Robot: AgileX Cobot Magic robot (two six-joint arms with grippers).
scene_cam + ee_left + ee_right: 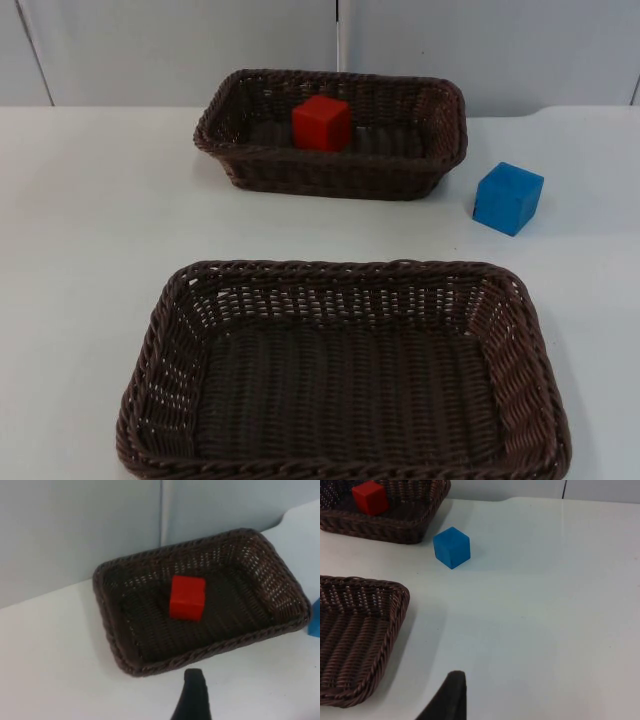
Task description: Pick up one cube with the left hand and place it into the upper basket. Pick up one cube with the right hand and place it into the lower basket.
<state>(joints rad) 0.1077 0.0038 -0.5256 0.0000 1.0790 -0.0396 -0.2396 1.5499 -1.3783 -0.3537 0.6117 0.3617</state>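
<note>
The red cube (321,122) sits inside the upper basket (330,172). The blue cube (508,198) rests on the table (80,230), at four o'clock from that basket, near it. The lower basket (340,278) has nothing inside. I cannot tell if the left gripper (192,695) or right gripper (450,697) is open.

A: Where does the top camera look from?
B: High up, facing the grey wall (180,45).
A: And the wrist cameras?
B: Closer to the table. All three see the red cube (321,122) (187,598) (370,497).
</note>
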